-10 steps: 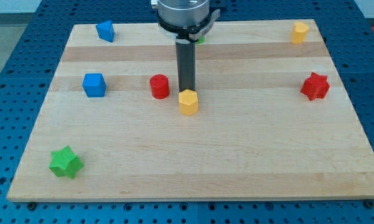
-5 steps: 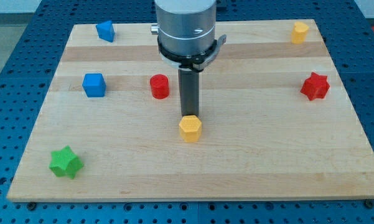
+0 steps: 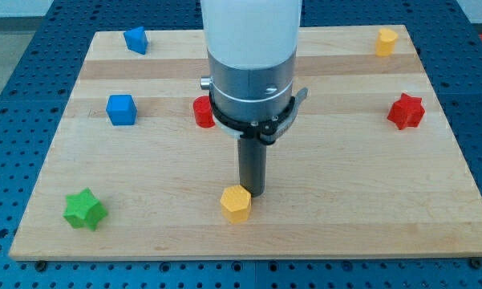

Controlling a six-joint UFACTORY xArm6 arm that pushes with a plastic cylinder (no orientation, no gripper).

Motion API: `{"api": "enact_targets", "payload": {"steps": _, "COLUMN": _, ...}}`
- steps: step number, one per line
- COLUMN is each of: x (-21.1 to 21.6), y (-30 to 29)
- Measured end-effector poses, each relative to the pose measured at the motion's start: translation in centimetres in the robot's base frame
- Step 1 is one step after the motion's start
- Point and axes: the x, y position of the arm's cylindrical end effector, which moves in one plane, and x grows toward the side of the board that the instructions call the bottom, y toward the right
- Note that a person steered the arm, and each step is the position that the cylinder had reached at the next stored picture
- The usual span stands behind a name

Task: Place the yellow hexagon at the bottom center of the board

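Observation:
The yellow hexagon (image 3: pixel 236 203) lies on the wooden board (image 3: pixel 345 185) near the view's bottom, about at the middle of the board's width. My tip (image 3: pixel 252 193) stands right behind it, at its upper right side, touching or nearly touching it. The arm's grey and white body hangs over the board's middle and hides part of what lies behind it.
A red cylinder (image 3: pixel 202 111) is partly hidden behind the arm. A blue cube (image 3: pixel 121 109) and a blue block (image 3: pixel 135 39) are at the left, a green star (image 3: pixel 85 209) at the bottom left, a red star (image 3: pixel 406 111) at the right, a yellow block (image 3: pixel 386 41) at the top right.
My tip has moved toward the view's bottom and pushed the yellow hexagon down the board, from beside the red cylinder to near the bottom edge, slightly leftward at the end.

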Motion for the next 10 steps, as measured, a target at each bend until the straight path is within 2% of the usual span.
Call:
{"api": "enact_targets", "payload": {"steps": 2, "x": 0.2, "y": 0.0}}
{"api": "enact_targets", "payload": {"steps": 3, "x": -1.0, "y": 0.2}}
{"api": "enact_targets", "payload": {"steps": 4, "x": -4.1, "y": 0.2}}
{"api": "enact_targets", "payload": {"steps": 5, "x": -3.6, "y": -3.8}}
{"api": "enact_targets", "payload": {"steps": 6, "x": -1.3, "y": -8.7}}
{"api": "enact_targets", "payload": {"steps": 7, "x": -0.1, "y": -10.5}}
{"api": "enact_targets", "payload": {"steps": 10, "x": 3.4, "y": -10.2}}
